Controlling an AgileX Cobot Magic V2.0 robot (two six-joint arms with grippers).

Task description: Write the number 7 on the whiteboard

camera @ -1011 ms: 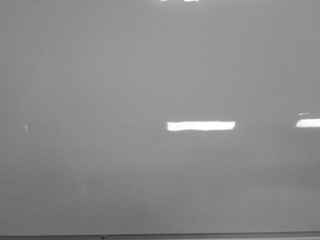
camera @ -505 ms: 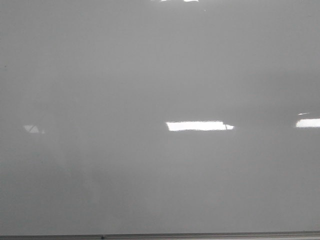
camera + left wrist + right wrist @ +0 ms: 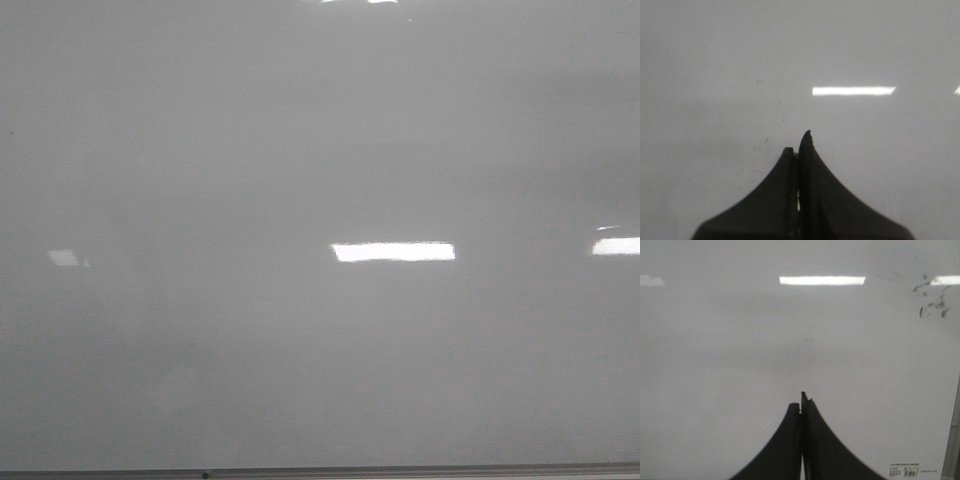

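Note:
The whiteboard point(image 3: 300, 130) is glossy grey-white and fills the front view, with bright light reflections on it. No black marker line of a number 7 shows on it in any view. Neither gripper shows in the front view. In the left wrist view my left gripper point(image 3: 799, 145) is shut with nothing between its black fingers, in front of the bare board point(image 3: 740, 60). In the right wrist view my right gripper point(image 3: 801, 402) is also shut and empty, in front of the board point(image 3: 740, 340). No marker is in view.
The board's thin grey frame edge point(image 3: 400, 470) runs along the bottom of the front view. In the right wrist view there are dark smudges point(image 3: 932, 302), a small label sticker point(image 3: 905, 470) and a frame edge point(image 3: 954, 440).
Only the reflections on the board have shifted: the middle bright bar is a little shorter and the faint patch at the left has changed shape. No line has appeared.

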